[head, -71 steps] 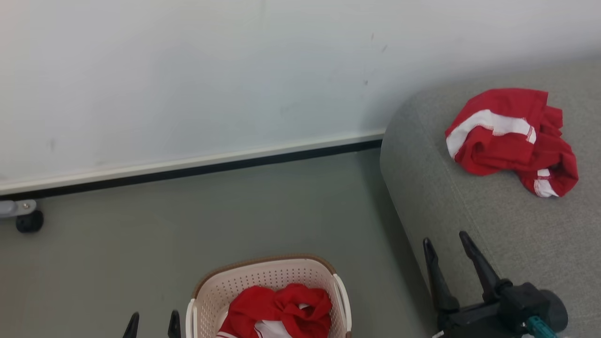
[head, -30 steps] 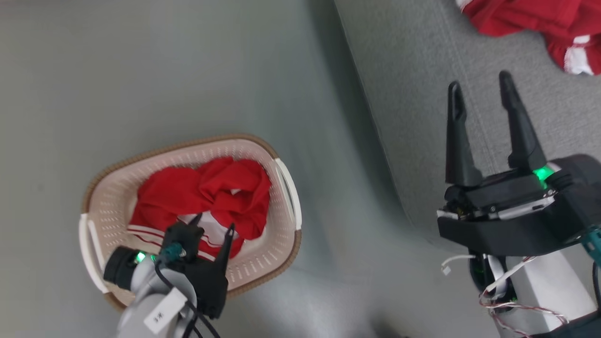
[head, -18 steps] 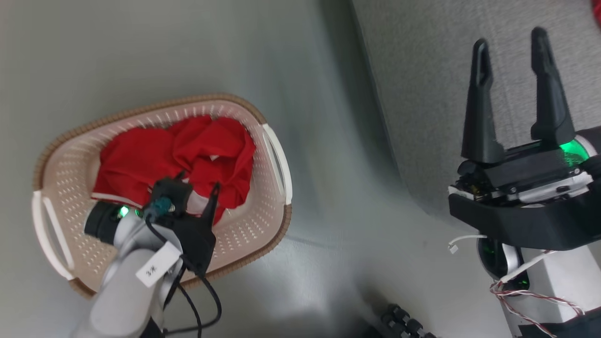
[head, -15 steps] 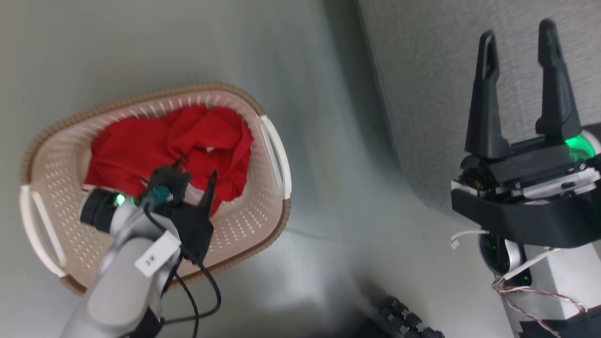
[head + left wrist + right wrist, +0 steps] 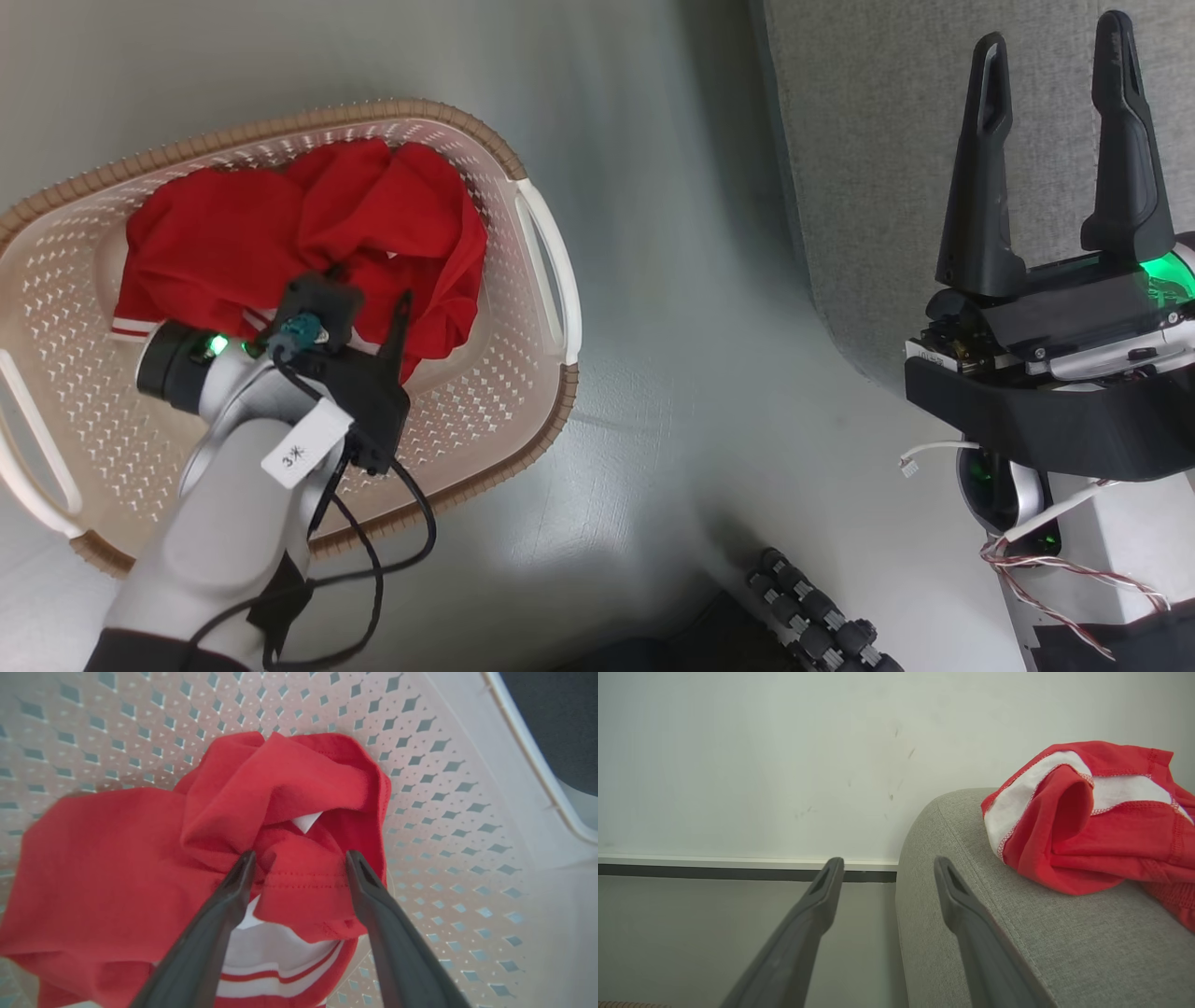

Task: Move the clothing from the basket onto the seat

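Observation:
A heap of red clothing (image 5: 280, 224) with white stripes lies in the cream basket (image 5: 467, 411) on the floor. My left gripper (image 5: 364, 299) reaches down into the basket, open. In the left wrist view its fingertips (image 5: 301, 856) straddle a raised red fold of the clothing (image 5: 117, 858) and touch or nearly touch the fabric, inside the perforated basket wall (image 5: 444, 812). My right gripper (image 5: 1053, 33) stands open and empty at the edge of the grey seat (image 5: 868, 140). In the right wrist view that gripper (image 5: 888, 861) points past the seat (image 5: 1017, 933), where another red garment (image 5: 1087, 830) lies.
Grey floor (image 5: 672, 280) separates the basket from the seat. A black ribbed part (image 5: 812, 616) of my base shows at the bottom. A loose black cable (image 5: 411, 523) hangs from my left wrist over the basket rim. A white wall with a dark baseboard (image 5: 738, 873) stands behind.
The head camera has tilted down, so the whole picture shifted. My left gripper has lowered into the basket onto the red heap, staying open. The right gripper has stayed open.

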Controlling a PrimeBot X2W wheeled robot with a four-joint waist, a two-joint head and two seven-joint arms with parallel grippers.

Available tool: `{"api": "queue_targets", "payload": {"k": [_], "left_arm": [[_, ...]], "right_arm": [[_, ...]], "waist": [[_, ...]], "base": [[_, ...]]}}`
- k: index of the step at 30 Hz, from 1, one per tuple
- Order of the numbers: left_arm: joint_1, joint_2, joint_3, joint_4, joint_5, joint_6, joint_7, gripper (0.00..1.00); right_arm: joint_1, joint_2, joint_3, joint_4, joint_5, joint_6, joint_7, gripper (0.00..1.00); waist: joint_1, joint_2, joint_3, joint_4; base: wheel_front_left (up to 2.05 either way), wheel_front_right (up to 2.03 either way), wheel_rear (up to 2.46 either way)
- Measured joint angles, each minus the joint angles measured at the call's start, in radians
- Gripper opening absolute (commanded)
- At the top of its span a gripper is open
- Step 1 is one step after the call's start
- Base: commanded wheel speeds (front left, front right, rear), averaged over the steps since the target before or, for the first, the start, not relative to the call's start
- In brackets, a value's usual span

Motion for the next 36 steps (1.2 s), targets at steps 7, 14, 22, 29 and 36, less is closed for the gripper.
{"api": "queue_targets", "payload": {"k": [7,14,22,29,36], "left_arm": [[-0.044,-0.017,-0.001,0.053,0.0,0.0,-0.017,0.78],[-0.067,-0.021,0.0,0.095,0.0,0.0,-0.053,0.0],[-0.085,-0.018,0.022,0.097,-0.014,-0.016,-0.142,0.0],[-0.071,-0.023,0.032,0.092,-0.036,-0.026,-0.212,0.0],[0.0,-0.044,0.033,0.059,-0.045,-0.031,-0.229,0.0]], "right_arm": [[0.001,0.002,-0.007,0.002,-0.007,0.0,0.0,1.0],[0.001,0.007,-0.012,0.006,-0.012,0.0,0.0,1.0],[-0.003,0.009,-0.041,0.04,-0.012,0.0,0.0,1.0],[-0.018,0.01,-0.055,0.09,-0.013,0.0,0.0,1.0],[-0.013,0.001,-0.081,0.14,-0.018,0.003,0.0,1.0]], "waist": [[0.0,-0.0001,0.009,0.003],[0.0,-0.0002,0.013,0.007],[0.0,-0.0001,0.012,0.019],[0.0,-0.0002,-0.03,0.042],[0.0,-0.0002,-0.096,0.073]], "base": [[0.0,0.0,0.0],[0.0,0.0,0.0],[0.0,0.0,0.0],[0.0,0.0,0.0],[0.0,0.0,0.0]]}}
